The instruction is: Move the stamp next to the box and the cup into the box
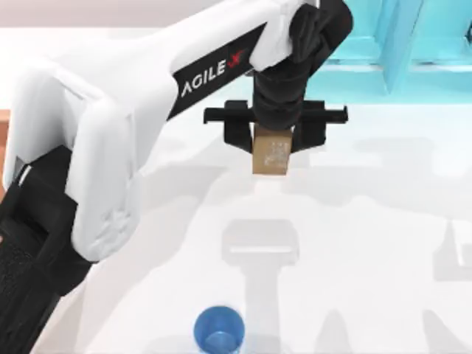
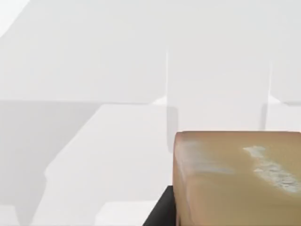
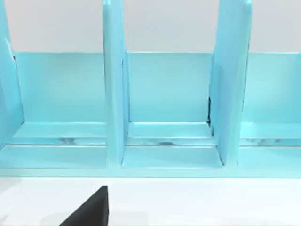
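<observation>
Top view, left to right. At the far left edge you see a sliver of the orange-brown box, mostly hidden behind your left arm. That arm reaches across toward the middle, where the left tool is clamped on the stamp, holding it clear above the white worktop. The stamp hangs between the fingers with its long axis roughly upright, the white-speckled face turned toward the camera. The cup stands upright on the worktop near the bottom edge, well apart from the stamp, mouth up. A cyan shelf fills the upper right corner.

Left wrist view: the stamp's speckled face, close.

Right wrist view: the shelf's open compartments; you cannot tell the right tool's state.
</observation>
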Robot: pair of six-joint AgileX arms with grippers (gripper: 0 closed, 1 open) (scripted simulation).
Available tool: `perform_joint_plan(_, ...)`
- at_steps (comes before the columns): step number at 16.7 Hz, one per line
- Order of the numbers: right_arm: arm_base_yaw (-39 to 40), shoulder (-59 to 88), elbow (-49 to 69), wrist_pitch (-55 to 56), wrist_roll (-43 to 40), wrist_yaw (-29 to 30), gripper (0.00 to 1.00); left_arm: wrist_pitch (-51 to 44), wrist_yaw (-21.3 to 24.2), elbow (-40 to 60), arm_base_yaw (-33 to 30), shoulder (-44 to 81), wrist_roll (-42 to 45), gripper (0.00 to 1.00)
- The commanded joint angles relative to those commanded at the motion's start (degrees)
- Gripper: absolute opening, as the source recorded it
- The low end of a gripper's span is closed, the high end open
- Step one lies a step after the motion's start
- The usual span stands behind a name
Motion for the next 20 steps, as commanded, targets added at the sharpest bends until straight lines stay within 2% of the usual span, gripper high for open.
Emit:
perform_joint_plan(6, 0.0, 0.0, 0.0, 0.0, 0.0, 0.0, 1.0, -1.67, 0.49, -8.74, 4.44, -11.33, 4.33, 0.0)
perform_joint_plan(14, 0.0, 0.0, 0.0, 0.0, 0.0, 0.0, 1.0, -1.28, 0.59, -10.85, 5.51, -13.45, 5.49, 0.0)
perform_joint_plan(20, 0.0, 0.0, 0.0, 0.0, 0.0, 0.0, 1.0, 1.95, 1.23, -26.92, 8.35, -26.75, 8.24, 0.0)
